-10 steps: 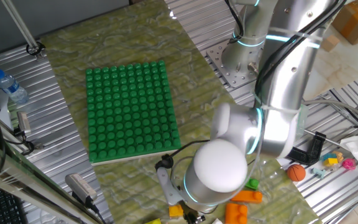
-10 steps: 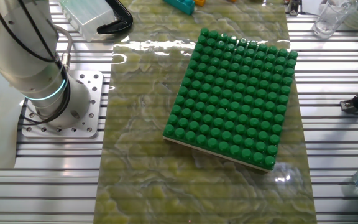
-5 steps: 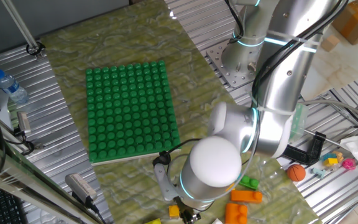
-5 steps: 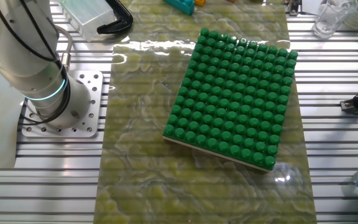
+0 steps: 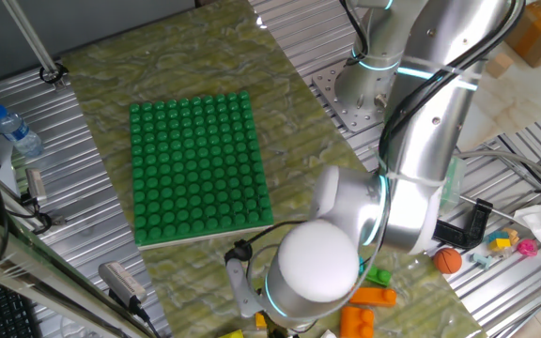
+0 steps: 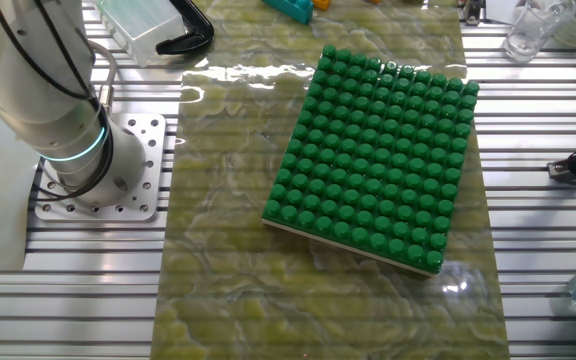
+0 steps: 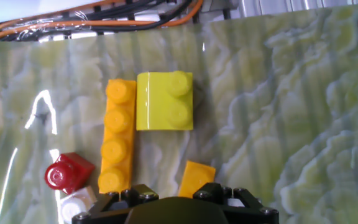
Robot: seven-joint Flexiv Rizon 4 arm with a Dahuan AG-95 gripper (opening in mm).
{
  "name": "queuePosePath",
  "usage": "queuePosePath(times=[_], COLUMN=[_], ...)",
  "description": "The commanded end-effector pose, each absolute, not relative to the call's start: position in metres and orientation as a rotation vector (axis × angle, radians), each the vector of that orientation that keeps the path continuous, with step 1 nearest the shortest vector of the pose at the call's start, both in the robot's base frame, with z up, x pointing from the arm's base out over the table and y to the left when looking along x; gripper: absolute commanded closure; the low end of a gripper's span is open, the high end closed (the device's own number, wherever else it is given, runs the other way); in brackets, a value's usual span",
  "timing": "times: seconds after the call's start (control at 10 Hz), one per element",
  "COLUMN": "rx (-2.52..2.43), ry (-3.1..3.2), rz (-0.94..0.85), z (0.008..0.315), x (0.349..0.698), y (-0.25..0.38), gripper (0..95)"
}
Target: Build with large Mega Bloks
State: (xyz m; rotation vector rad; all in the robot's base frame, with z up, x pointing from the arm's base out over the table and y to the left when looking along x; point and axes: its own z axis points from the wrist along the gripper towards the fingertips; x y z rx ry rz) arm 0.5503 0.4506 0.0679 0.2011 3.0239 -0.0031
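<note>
One fixed view: arm (image 5: 411,178) hangs over the desk's near right corner, orange brick (image 5: 374,296) and green brick (image 5: 378,277) beside it, baseplate (image 5: 198,169) mid-desk. Other fixed view: mainly baseplate (image 6: 378,155) and arm base (image 6: 53,120). Hand view: long orange brick (image 7: 117,135) touching yellow brick (image 7: 165,101), red block (image 7: 67,172) and white block (image 7: 79,200) beside; fingers' state can't tell.

Green studded baseplate (image 5: 198,169) flat on the marbled mat (image 5: 167,66) covering the desk (image 6: 528,290), 1 edge near the mat's border. Plastic water bottle (image 5: 15,130) standing on the slatted metal off the mat. Small orange ball (image 5: 448,259) well apart, beside scattered small toys (image 5: 507,246). Orange and black cables (image 7: 104,15) beyond the mat's far edge.
</note>
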Motion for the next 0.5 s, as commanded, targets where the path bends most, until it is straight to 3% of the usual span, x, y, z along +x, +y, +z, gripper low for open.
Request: queuePosePath(times=[0.1, 0.5], rx=[0.19, 0.198], ry=[3.015, 3.041], rz=[-0.003, -0.007], z=[0.071, 0.083], x=[0.55, 0.565], y=[0.451, 0.478], gripper=[57.0, 57.0])
